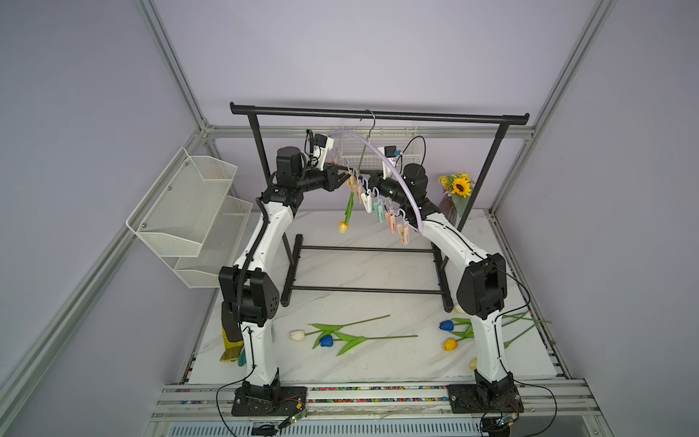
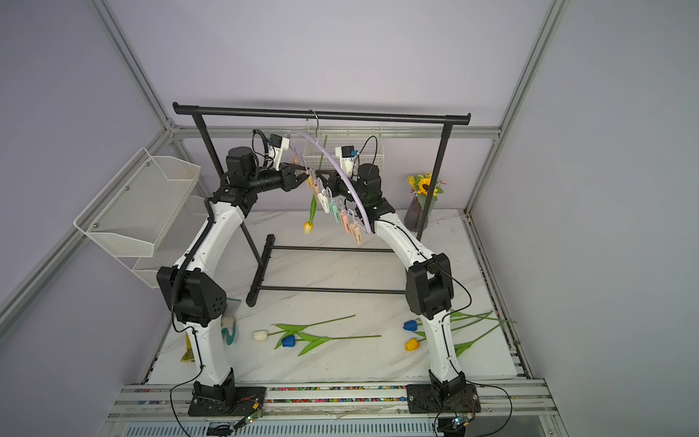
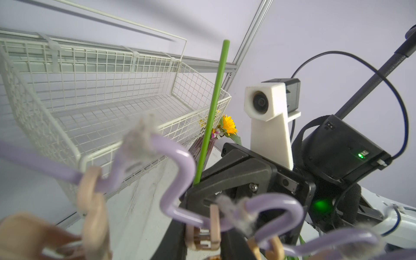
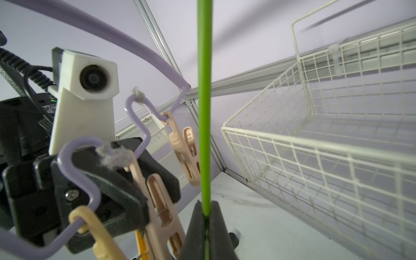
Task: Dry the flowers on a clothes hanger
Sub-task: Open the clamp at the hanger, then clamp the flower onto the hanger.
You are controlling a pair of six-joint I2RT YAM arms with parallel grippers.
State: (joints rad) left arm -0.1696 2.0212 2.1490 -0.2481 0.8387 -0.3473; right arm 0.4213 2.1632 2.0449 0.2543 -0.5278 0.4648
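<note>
The lilac clothes hanger (image 1: 396,174) hangs by its wire hook from the black rack, with a row of pastel clothespins beneath it. My right gripper (image 4: 205,209) is shut on the green stem (image 4: 204,112) of one of the flowers, held upright beside the pins; its yellow-orange head (image 1: 343,227) hangs downward. My left gripper (image 3: 202,238) faces it, its fingers closed on either side of a peach clothespin (image 4: 144,180) on the hanger. More flowers lie on the table: a white one (image 1: 297,335), a blue one (image 1: 326,341), and further ones by the right arm (image 1: 450,344).
The black garment rack (image 1: 378,113) straddles the back of the marble table, its base bars (image 1: 363,289) on the tabletop. A white wire basket (image 3: 112,90) hangs on the back wall just behind the hanger. Mesh shelves (image 1: 189,204) stand at the left, a sunflower bouquet (image 1: 459,186) at the back right.
</note>
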